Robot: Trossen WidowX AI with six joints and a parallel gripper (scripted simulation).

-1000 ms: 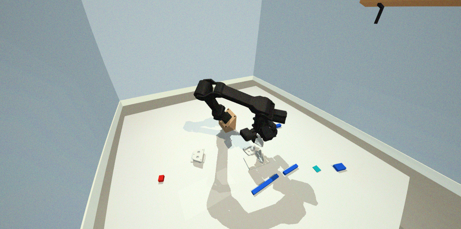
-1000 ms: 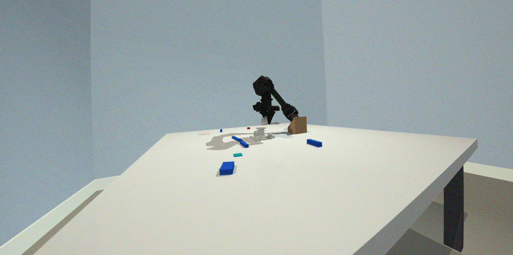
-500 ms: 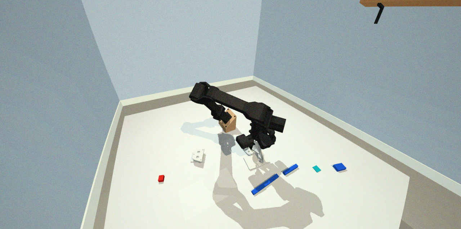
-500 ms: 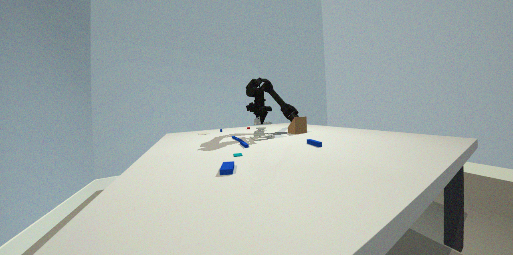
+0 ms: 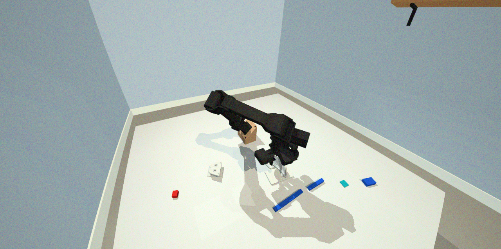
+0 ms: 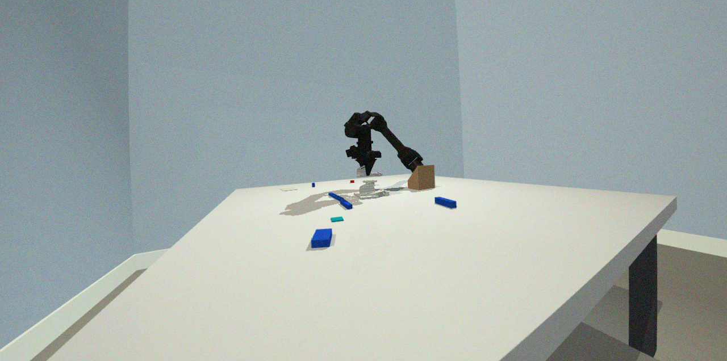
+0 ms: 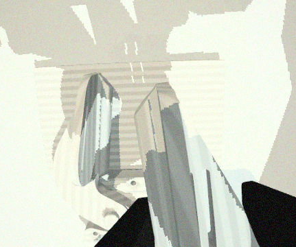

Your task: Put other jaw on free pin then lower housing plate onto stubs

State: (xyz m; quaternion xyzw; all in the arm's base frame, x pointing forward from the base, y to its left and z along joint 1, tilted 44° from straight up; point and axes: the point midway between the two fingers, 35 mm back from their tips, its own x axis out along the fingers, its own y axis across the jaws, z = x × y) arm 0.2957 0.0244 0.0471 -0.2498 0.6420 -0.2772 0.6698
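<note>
My gripper (image 6: 368,173) (image 7: 196,200) is shut on the free jaw (image 7: 172,158) and holds it above the base. The held jaw's tip points the same way as the mounted jaw (image 7: 96,137) (image 5: 283,170) (image 6: 367,187), with a gap between them in the wrist view. The mounted jaw stands over the striped base plate (image 7: 202,113) (image 5: 271,178). Its round pin head (image 7: 110,215) shows at the lower left of the wrist view. I cannot make out the free pin or the held jaw's gear end. The white housing plate (image 5: 215,168) lies apart, left of the base in the top view.
Blue bars (image 5: 287,200) (image 6: 445,202), a teal tile (image 5: 343,183) (image 6: 337,219) and a blue block (image 5: 368,181) (image 6: 321,238) lie on the table. A red block (image 5: 175,193) (image 6: 352,181) lies beyond the housing plate. A wooden block (image 5: 250,138) (image 6: 421,178) stands at the arm's foot.
</note>
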